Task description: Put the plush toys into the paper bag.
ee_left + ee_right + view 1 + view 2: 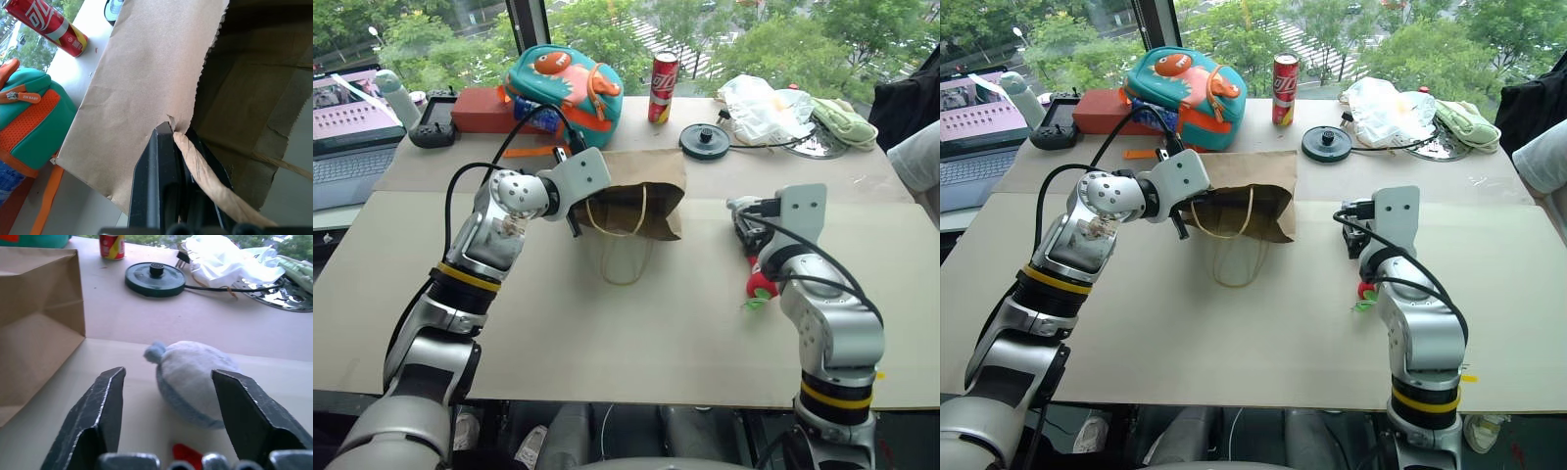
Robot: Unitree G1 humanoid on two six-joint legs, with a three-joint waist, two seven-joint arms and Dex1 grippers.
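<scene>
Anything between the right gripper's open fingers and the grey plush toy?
Yes: the right wrist view shows part of the red chili toy between the right gripper and the grey plush toy.

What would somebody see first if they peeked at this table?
Probably the brown paper bag lying in the middle of the table, its mouth held open by the left pincer, which is shut on the bag's rim. Next, the right pincer stands open just in front of the pale grey plush toy, with the red chili toy beside that arm. At the back sits a bright teal-and-orange fish backpack.
</scene>
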